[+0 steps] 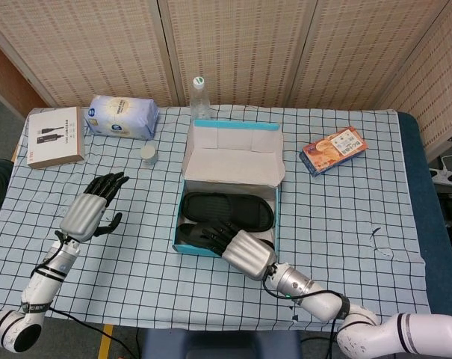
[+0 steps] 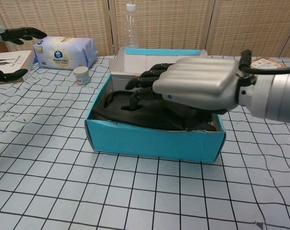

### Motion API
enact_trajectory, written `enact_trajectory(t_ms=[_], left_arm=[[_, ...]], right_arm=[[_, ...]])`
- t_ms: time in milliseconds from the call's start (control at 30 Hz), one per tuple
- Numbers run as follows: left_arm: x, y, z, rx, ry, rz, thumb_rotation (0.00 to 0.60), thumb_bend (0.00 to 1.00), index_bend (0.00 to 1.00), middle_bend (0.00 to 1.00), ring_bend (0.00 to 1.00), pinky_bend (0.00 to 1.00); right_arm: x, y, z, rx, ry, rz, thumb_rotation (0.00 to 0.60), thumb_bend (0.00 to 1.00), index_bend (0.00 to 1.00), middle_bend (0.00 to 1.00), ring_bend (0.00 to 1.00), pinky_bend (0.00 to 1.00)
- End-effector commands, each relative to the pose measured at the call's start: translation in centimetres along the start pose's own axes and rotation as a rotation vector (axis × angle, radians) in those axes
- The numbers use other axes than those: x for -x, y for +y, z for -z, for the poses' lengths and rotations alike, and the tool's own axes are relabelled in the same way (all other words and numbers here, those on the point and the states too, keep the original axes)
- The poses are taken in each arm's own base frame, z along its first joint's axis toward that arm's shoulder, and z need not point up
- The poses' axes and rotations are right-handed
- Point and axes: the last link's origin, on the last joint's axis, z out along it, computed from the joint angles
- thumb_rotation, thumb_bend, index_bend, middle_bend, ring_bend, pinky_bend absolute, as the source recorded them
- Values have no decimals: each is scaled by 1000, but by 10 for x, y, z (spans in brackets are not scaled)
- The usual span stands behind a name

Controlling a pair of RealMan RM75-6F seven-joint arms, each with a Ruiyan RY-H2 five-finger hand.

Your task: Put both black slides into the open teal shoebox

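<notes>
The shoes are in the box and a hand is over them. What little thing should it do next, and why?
Probably lower the right hand and grasp a slide. Both slides already lie inside the box, and the hand hangs over them with fingers curled, holding nothing. The left hand is already off to the side, empty.

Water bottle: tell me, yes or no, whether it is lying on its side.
No, the water bottle stands upright behind the teal shoebox.
</notes>
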Motion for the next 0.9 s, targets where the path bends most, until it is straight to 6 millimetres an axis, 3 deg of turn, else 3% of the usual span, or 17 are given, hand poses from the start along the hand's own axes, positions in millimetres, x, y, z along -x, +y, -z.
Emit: enact_trajectory(t_ms=[33, 233, 900], left_arm=[[1, -2, 0, -5, -6, 3, 600, 477, 0, 0, 0, 82], [2, -6, 1, -6, -12, 4, 600, 477, 0, 0, 0, 81], [2, -16, 0, -12, -18, 3, 600, 476, 0, 0, 0, 78]], right_arm=[[-3, -15, -25, -12, -4, 33, 600, 744, 146, 0, 0, 0], [0, -22, -48, 32, -31, 28, 600, 744, 127, 0, 0, 0], [26, -19, -70, 116, -166, 57, 600, 744, 203, 0, 0, 0]])
